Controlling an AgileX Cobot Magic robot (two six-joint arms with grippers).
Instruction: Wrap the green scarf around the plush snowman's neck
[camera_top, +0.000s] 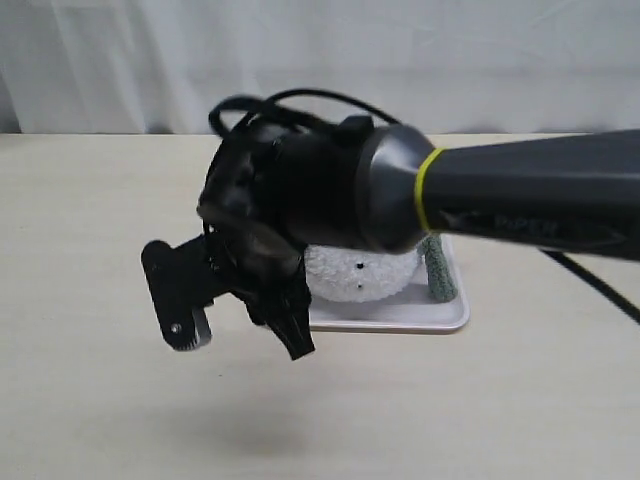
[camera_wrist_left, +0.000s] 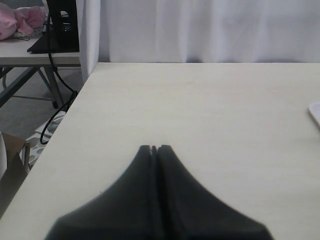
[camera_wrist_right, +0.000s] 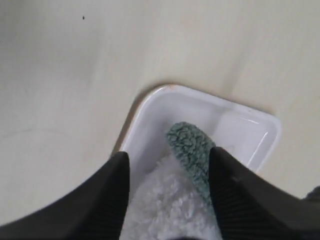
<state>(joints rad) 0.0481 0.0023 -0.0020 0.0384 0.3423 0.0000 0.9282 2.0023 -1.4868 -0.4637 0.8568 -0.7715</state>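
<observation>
The plush snowman (camera_top: 362, 276) lies in a white tray (camera_top: 400, 318), mostly hidden behind my right arm; only fluffy white body with small black buttons shows. The green scarf (camera_top: 438, 268) lies beside it in the tray, one end visible. My right gripper (camera_top: 243, 345) hangs open above the tray's left part, nearer the camera. In the right wrist view its gripper (camera_wrist_right: 169, 155) stands open, the snowman (camera_wrist_right: 165, 205) and the scarf's rounded end (camera_wrist_right: 192, 150) between the fingers, untouched. My left gripper (camera_wrist_left: 155, 148) is shut and empty over bare table.
The tray (camera_wrist_right: 240, 125) sits on a pale wooden table (camera_top: 90, 250) with a white curtain behind. In the left wrist view the table's edge (camera_wrist_left: 75, 100), cables and another desk lie beyond it, and the tray's corner (camera_wrist_left: 316, 112) shows at the side.
</observation>
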